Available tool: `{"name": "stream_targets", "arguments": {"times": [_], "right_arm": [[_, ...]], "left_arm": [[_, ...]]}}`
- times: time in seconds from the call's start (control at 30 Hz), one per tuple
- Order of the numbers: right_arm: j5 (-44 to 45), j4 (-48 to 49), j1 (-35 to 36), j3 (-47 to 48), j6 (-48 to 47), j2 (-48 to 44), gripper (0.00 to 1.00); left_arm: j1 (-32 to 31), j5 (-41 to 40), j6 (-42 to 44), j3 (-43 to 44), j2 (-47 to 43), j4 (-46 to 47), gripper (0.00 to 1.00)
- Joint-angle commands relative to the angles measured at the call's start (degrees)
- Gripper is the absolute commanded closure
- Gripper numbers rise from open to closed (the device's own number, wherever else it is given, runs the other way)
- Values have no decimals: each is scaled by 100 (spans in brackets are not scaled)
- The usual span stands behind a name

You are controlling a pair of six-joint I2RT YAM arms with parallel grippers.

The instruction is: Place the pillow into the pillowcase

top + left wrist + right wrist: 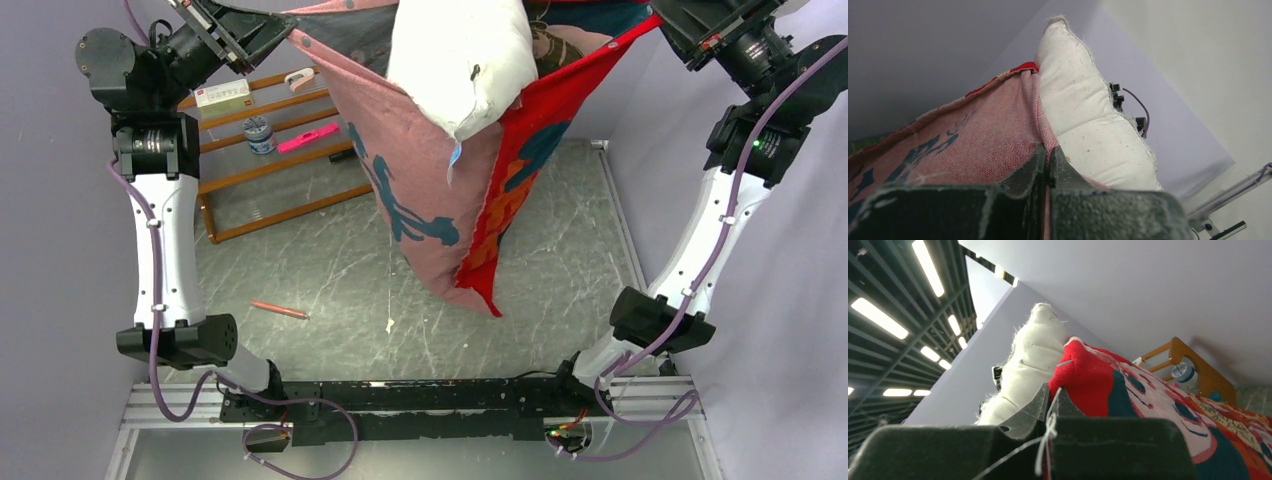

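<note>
The red pillowcase [420,190] hangs above the table, held up by its mouth at both top corners, its pale pink reverse facing left and its red printed side [520,170] facing right. The plump white pillow [460,60] sits in the open mouth, its upper part sticking out. My left gripper [262,52] is shut on the pillowcase's pink edge [998,135], with the pillow [1088,125] just beyond. My right gripper [668,22] is shut on the red edge [1083,380], with the pillow [1028,360] beside it. A loose white thread hangs from the right jaws.
A wooden slatted rack [270,160] lies at the back left with a white box [222,96], a small jar [259,133] and a pink item [308,137] on it. An orange pencil [280,309] lies on the marble table [330,270].
</note>
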Motion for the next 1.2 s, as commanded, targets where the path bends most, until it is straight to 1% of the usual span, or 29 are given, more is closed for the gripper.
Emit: {"name": "stream_targets", "arguments": {"times": [0.0, 0.1, 0.2, 0.3, 0.33, 0.4, 0.47, 0.5, 0.57, 0.63, 0.7, 0.77, 0.83, 0.9, 0.93, 0.97, 1.0, 1.03, 1.07, 1.1, 1.13, 1.17], "right_arm": [[1721, -1519, -109, 110, -1500, 42, 100], [1567, -1511, 675, -299, -2143, -252, 100], [1622, -1324, 1322, -505, -2476, -548, 100], [1866, -1053, 1531, -230, -2347, -561, 100], [1987, -912, 1542, -105, -2250, -531, 100], [2339, -750, 1545, -69, -2031, -465, 100], [2650, -617, 1554, -97, -1812, -367, 100], [2701, -511, 1554, -42, -1674, -259, 100], [2656, -627, 1577, 374, -1716, 84, 100], [2571, -1214, 1614, 638, -2045, 327, 100], [2458, -1094, 1617, 373, -2083, 352, 100], [2599, -1108, 1612, 440, -2141, 501, 100], [2643, -1282, 1616, 970, -2072, 915, 100], [2484, -1363, 1617, 1407, -1900, 1272, 100], [2386, -1369, 1620, 1424, -1882, 1309, 100], [2338, -1388, 1661, 1268, -1962, 1188, 100], [2341, -1375, 1710, 1004, -2089, 1055, 100], [2342, -1276, 1748, 703, -2176, 822, 100], [2319, -1096, 1764, 449, -2170, 513, 100], [2318, -936, 1758, 392, -2118, 387, 100], [2374, -853, 1750, 575, -2071, 353, 100], [2492, -801, 1741, 889, -2018, 395, 100]], "left_arm": [[733, -900, 442, -289, -506, 496, 95], [673, -819, 481, -564, -816, 652, 95], [442, -886, 529, -757, -1082, 676, 95], [146, -1155, 1131, -537, -1063, 2, 95], [92, -1167, 1202, -545, -998, -81, 95], [-160, -1148, 1156, -746, -878, 118, 95], [-661, -1221, 1344, -713, -641, -8, 95], [-1123, -1347, 1666, -595, -511, -254, 95], [-1700, -1446, 1933, -524, -332, -507, 95], [-2320, -1551, 2114, -809, -441, -502, 95], [-2918, -1797, 2321, -1379, -797, -496, 95], [-3524, -1904, 2337, -1942, -1189, -355, 95], [-4000, -1996, 2163, -2497, -1500, 128, 95], [-4182, -1794, 1689, -2815, -1567, 1151, 95], [-4183, -1642, 1421, -2775, -1474, 1579, 95], [-4115, -1587, 1359, -2462, -1284, 1703, 95], [-4033, -1606, 1569, -1863, -1029, 1462, 95], [-3943, -1719, 1926, -946, -635, 838, 95], [-3774, -1880, 2197, 24, -7, 294, 95], [-3584, -1987, 2281, 1152, 489, -94, 95], [-3292, -2056, 2141, 2122, 1001, -255, 95], [-2947, -2076, 1717, 2732, 1352, -107, 95]]}}
